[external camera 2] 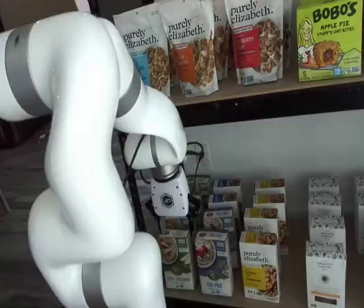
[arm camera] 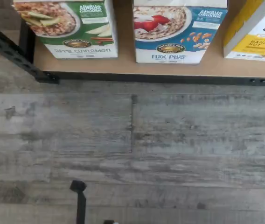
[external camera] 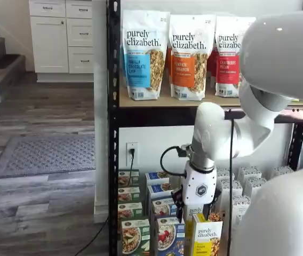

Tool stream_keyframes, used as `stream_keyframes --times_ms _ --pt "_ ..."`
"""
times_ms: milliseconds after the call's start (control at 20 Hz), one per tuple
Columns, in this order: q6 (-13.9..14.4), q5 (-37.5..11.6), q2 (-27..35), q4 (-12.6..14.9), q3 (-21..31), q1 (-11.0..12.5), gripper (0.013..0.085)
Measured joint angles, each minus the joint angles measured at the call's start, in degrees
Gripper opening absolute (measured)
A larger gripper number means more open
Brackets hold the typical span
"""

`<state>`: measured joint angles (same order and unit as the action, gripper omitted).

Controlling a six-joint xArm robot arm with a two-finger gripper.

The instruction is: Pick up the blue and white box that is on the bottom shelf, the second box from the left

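— One target: the blue and white box (arm camera: 179,30) stands at the front edge of the bottom shelf (arm camera: 123,67), just beside the green box (arm camera: 72,28) and near the yellow box (arm camera: 256,30).

— And the pincer (external camera: 194,205)?

— It hangs above that front row in both shelf views, apart from the blue and white box. Its fingers are parted wide.

— What could go wrong?

— I judge the neighbours the risk. The green box stands so close that a finger coming down off-centre could catch it, or knock the target backward into the rows behind.
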<state>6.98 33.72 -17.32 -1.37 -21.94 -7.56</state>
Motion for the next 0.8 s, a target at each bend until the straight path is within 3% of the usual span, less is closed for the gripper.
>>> stream_keyframes --times_ms 400,650,800 --pt "1.92 -5.43 6.04 1.87 -1.62 -0.44 0.0850" --pt "7.04 -9.72 9.66 6.77 -2.28 -1.14 0.0850" --pt "7.42 -11.75 11.93 6.81 -2.99 -1.47 0.0850"
